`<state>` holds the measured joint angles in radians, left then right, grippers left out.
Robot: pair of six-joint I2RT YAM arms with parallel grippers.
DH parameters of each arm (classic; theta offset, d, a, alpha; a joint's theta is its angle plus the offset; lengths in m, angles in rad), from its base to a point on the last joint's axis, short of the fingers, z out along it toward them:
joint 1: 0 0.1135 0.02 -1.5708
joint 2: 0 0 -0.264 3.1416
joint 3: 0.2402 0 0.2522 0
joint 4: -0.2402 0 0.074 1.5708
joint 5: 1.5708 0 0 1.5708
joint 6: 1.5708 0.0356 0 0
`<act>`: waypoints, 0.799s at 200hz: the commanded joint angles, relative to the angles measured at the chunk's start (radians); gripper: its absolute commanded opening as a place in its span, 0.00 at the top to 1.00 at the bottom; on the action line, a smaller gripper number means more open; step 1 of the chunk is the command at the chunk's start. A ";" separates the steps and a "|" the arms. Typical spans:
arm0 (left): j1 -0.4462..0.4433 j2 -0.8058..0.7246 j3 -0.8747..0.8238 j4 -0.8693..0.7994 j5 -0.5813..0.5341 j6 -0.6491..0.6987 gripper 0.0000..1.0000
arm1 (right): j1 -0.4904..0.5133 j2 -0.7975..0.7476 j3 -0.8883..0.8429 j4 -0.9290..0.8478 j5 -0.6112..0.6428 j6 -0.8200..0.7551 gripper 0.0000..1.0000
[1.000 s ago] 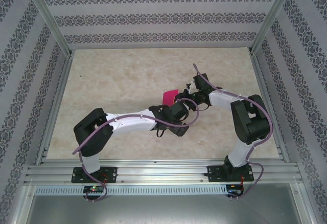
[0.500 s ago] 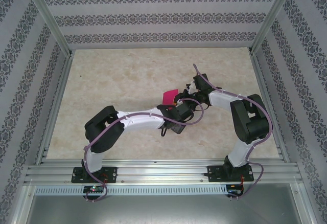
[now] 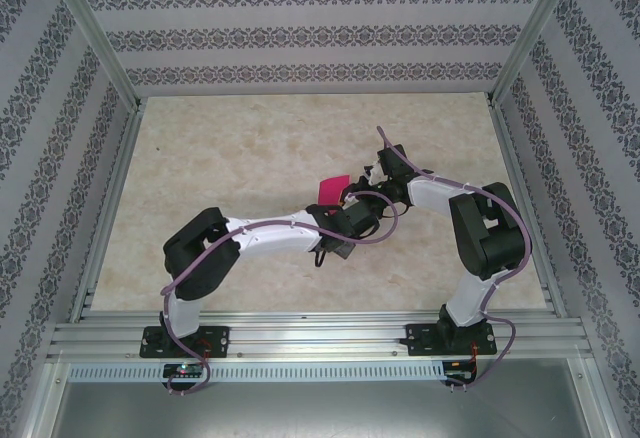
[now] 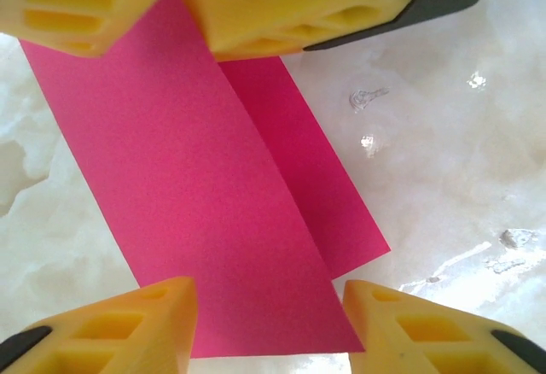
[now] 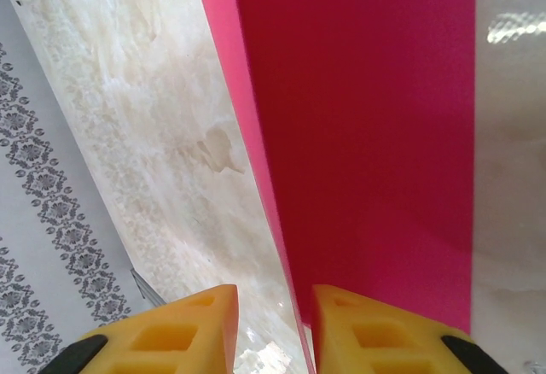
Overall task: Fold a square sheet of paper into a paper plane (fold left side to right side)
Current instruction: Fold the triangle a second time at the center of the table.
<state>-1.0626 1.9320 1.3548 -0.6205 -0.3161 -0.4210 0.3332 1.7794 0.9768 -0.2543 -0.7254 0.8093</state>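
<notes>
- left gripper (image 4: 266,295): fingers (image 4: 128,331) spread wide, one on each side of the pink paper (image 4: 213,195), gripping nothing
- right gripper (image 5: 275,301): just a narrow gap between its fingers (image 5: 375,331); the paper's edge runs down into that gap, and I can't tell if they're touching it
- the paper is folded, with the top flap lying over a lower layer that pokes out along one side
- it sits mid-table (image 4: 461,135), and from above both arms cover most of it, so only a far corner peeks out
- patterned wall (image 5: 43,220) beyond the table edge
</notes>
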 commanded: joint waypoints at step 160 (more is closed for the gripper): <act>0.014 -0.077 -0.038 0.070 0.093 0.003 0.99 | -0.030 -0.061 0.020 -0.030 0.079 -0.087 0.59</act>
<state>-1.0607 1.8946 1.3487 -0.6079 -0.2703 -0.4198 0.3283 1.7851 0.9852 -0.2844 -0.6937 0.7620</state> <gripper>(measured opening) 0.061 0.376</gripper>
